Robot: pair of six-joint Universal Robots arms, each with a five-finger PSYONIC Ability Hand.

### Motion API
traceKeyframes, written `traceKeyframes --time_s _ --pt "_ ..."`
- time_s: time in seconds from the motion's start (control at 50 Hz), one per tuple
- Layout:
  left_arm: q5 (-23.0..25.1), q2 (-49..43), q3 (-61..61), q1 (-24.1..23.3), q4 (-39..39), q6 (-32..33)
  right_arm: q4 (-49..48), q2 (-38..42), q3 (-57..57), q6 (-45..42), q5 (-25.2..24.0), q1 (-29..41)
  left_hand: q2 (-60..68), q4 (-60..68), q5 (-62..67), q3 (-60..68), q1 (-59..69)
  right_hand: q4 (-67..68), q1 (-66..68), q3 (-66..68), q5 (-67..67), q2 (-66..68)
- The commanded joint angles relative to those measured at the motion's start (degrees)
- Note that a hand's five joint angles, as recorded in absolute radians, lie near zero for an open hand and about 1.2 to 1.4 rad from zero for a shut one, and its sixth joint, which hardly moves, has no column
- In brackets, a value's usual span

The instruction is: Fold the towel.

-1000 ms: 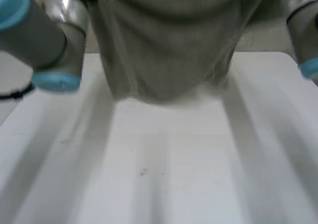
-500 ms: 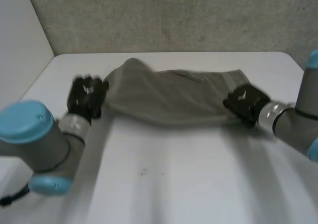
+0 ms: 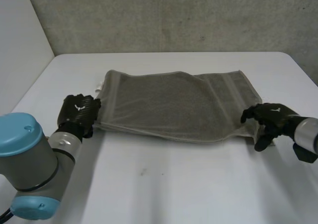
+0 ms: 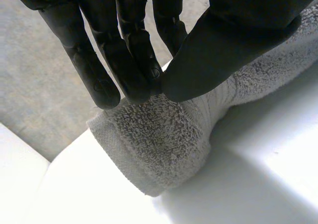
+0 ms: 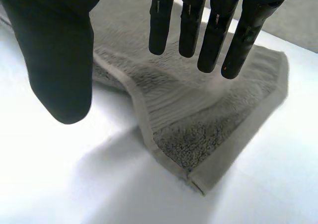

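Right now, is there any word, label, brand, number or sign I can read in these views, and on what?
No readable text.
The towel, table, left hand and right hand carry no legible print.
A small white scrap by the towel's corner near the left hand may be a tag: too small to read.

We can read no text, label, brand, number or sign anywhere in these views.
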Motion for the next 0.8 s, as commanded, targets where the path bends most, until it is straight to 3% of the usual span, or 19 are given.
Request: traceKeyframes --time_s 0.02,0.34,0.8 --pt "-1.5 2.2 -0.1 3.0 0.1 0.1 -0.4 -2.0 3.1 1.1 -6.2 -6.8 10.2 10.2 10.6 10.4 11.9 2.1 3.9 1.7 2.3 1.3" --pt "-1.1 2.3 -0.4 5.8 0.0 0.1 -0.6 3.3 2.3 -14.8 -6.2 -6.9 10.2 10.2 10.6 10.4 11.9 14.5 16.4 14.2 14.7 13.8" --pt "-1.0 1.3 -1.0 4.6 0.0 0.1 -7.5 7.6 2.6 -14.7 -5.5 -5.0 10.2 10.2 10.6 10.4 11.9 18.0 19.9 17.7 18.2 17.3"
